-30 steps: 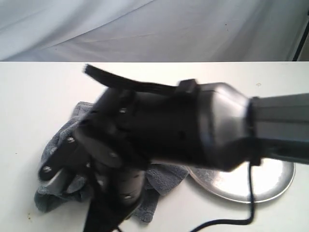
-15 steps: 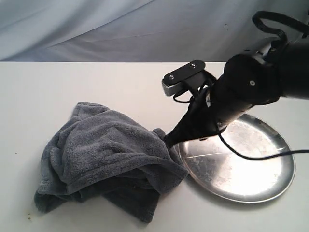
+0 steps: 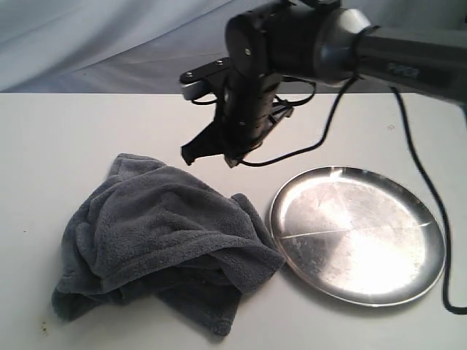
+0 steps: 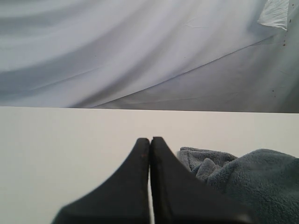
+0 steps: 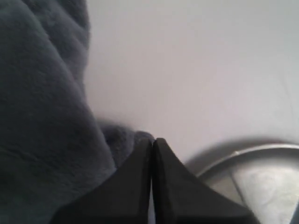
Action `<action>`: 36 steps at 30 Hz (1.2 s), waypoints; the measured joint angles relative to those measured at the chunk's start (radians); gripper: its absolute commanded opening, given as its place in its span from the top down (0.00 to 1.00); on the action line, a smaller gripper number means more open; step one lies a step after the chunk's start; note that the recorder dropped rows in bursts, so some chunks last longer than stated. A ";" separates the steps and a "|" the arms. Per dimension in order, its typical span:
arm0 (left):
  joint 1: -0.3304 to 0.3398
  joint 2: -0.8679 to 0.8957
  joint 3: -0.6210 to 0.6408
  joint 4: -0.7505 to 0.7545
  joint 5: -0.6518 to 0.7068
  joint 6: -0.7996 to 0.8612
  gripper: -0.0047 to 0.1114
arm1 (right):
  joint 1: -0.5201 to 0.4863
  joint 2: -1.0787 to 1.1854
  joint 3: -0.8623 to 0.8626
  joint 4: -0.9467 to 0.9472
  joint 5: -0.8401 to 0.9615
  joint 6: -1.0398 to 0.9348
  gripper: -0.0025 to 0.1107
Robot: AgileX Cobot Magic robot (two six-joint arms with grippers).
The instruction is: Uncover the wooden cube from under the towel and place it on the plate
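Note:
The dark grey towel [image 3: 160,237] lies bunched on the white table [image 3: 58,138], left of the steel plate [image 3: 357,233]. The wooden cube is hidden; no part of it shows in any view. My right gripper [image 3: 191,154] hangs shut and empty in the air over the towel's far edge, apart from it. In the right wrist view its shut fingers [image 5: 153,141] point between the towel [image 5: 42,116] and the plate's rim [image 5: 243,156]. The left gripper [image 4: 150,139] is shut and empty, low over the table beside the towel [image 4: 252,177]; it is out of the exterior view.
A pale cloth backdrop [image 3: 146,44] hangs behind the table's far edge. The right arm [image 3: 408,62] and its black cable [image 3: 419,182] run in from the upper right, the cable crossing above the plate's right side.
The right arm has swung back, from over the towel to above its far edge. The towel and plate have not moved.

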 measured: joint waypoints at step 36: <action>0.000 0.000 0.000 0.000 0.000 0.000 0.95 | 0.322 -0.337 0.402 -0.159 -0.343 0.254 0.90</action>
